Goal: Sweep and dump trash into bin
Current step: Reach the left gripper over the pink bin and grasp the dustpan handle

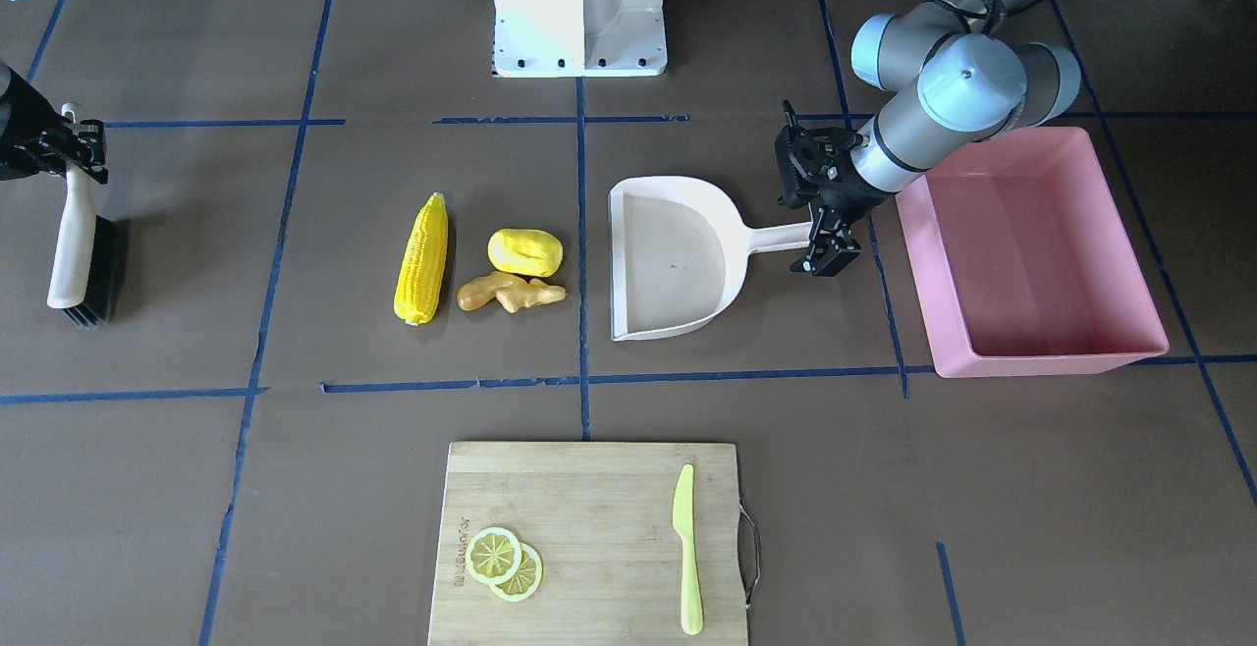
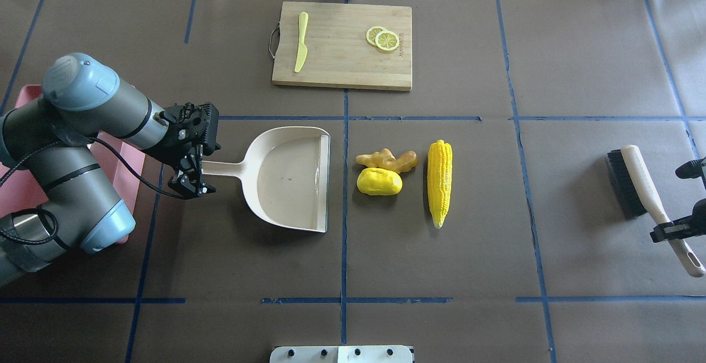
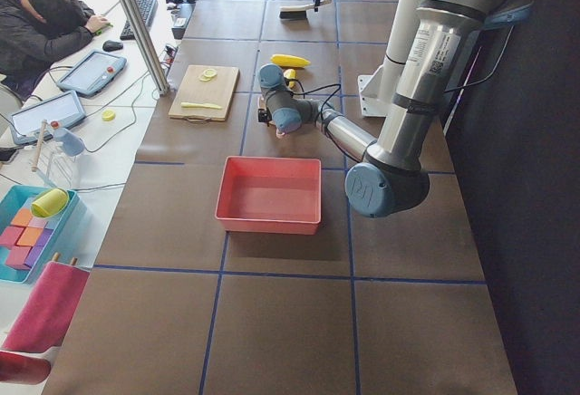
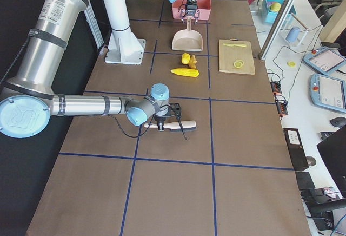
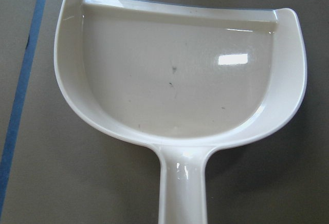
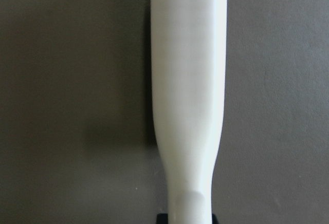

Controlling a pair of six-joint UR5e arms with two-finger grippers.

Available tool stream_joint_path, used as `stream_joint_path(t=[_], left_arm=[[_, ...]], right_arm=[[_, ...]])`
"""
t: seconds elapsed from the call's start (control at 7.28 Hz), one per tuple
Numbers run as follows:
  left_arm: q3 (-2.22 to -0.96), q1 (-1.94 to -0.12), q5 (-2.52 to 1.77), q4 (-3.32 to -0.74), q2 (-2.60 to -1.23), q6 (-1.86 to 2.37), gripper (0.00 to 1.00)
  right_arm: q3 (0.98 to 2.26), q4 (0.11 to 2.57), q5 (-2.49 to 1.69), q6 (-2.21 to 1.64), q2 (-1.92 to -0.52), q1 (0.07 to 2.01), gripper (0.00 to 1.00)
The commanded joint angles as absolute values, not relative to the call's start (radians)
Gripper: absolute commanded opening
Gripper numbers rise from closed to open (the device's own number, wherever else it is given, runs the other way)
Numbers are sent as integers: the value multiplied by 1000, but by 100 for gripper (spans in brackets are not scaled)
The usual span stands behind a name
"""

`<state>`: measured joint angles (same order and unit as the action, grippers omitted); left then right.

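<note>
Overhead view, bottom edge, centre: white base plate (image 2: 342,353) of the robot.

Middle band, left side: left gripper (image 2: 194,182) pointed down at the tail of the cream dustpan (image 2: 287,178) handle. Its fingers stood apart, one on each side of the handle, with a gap showing on the near side. As far as could be seen, they were not pinching it. The dustpan lay flat on the brown table (image 2: 441,258), open mouth turned toward frame centre, along a blue tape line.

Just past that line, centre of frame: the trash. Potato (image 2: 379,181) nearer, ginger root (image 2: 386,160) behind it, the two touching or nearly so. Corn cob (image 2: 439,181) to their right, a small gap between, lying parallel to the dustpan's mouth. All three were on the table, outside dustpan and bin.

Right edge of frame: brush (image 2: 642,183), black bristles facing frame centre, white handle running toward lower right. Right gripper (image 2: 675,231) was clamped on the handle near its tail. Could not tell whether the bristles touched the table.

Bin (image 1: 1031,253): mostly hidden under the left arm overhead. In the front-facing view the pink tub sat at frame right, just beyond the handle's end, with the gripper between the two.

Top of overhead frame, farthest: wooden cutting board (image 2: 342,48), yellow-green knife (image 2: 301,40) on its left part, two overlapping lemon slices (image 2: 383,38) on its right.
</note>
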<state>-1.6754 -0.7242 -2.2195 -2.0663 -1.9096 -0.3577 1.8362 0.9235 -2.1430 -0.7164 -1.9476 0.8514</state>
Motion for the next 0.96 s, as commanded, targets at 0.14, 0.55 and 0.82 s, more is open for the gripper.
stream_joint_path(t=[0.14, 0.55, 0.82], left_arm=[[-1649, -703, -2198, -2066, -1910, -357, 100], [-1638, -695, -2177, -2062, -1911, -353, 91], [-1640, -695, -2175, -2059, -1910, -353, 67]], right_arm=[[1836, 923, -2143, -716, -1948, 851, 0], [1836, 923, -2143, -716, -1948, 851, 0], [1836, 923, -2143, -716, -1950, 851, 0]])
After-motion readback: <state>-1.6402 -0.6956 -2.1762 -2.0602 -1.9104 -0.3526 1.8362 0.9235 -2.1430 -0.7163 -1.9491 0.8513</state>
